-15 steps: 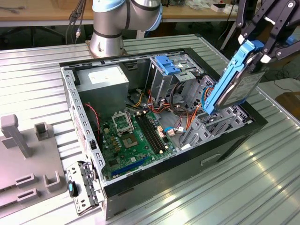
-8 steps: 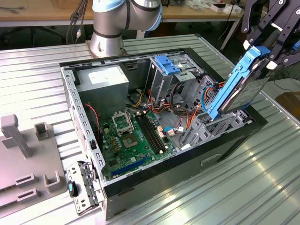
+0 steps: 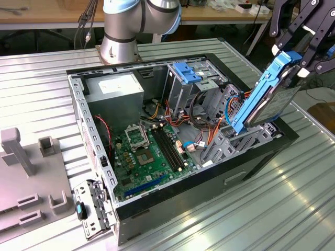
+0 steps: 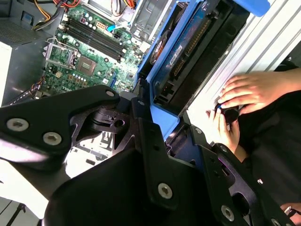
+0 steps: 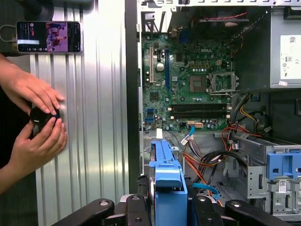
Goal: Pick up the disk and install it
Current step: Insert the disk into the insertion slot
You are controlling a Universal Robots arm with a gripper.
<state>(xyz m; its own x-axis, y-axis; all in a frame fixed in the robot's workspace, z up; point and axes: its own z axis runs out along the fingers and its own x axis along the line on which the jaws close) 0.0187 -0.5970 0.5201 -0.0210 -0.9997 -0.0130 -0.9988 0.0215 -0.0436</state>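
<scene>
Pinching the disk (image 3: pixel 267 99) by the top end of its blue carrier, your fingers (image 3: pixel 314 39) hang it tilted. Its low end is near the front bay of the open case (image 3: pixel 183 205) beneath them, an angle that seems meant to feed its rails in. It is not yet seated.

The gripper (image 4: pixel 164 123) clamped the blue-railed disk (image 4: pixel 188 52) above the open computer case (image 4: pixel 228 42), its green motherboard (image 4: pixel 89 52) exposed beyond. A person's hands (image 4: pixel 247 92) held a small black object (image 4: pixel 230 114) at the ribbed metal table's (image 4: pixel 254 47) edge, beside the case.
</scene>
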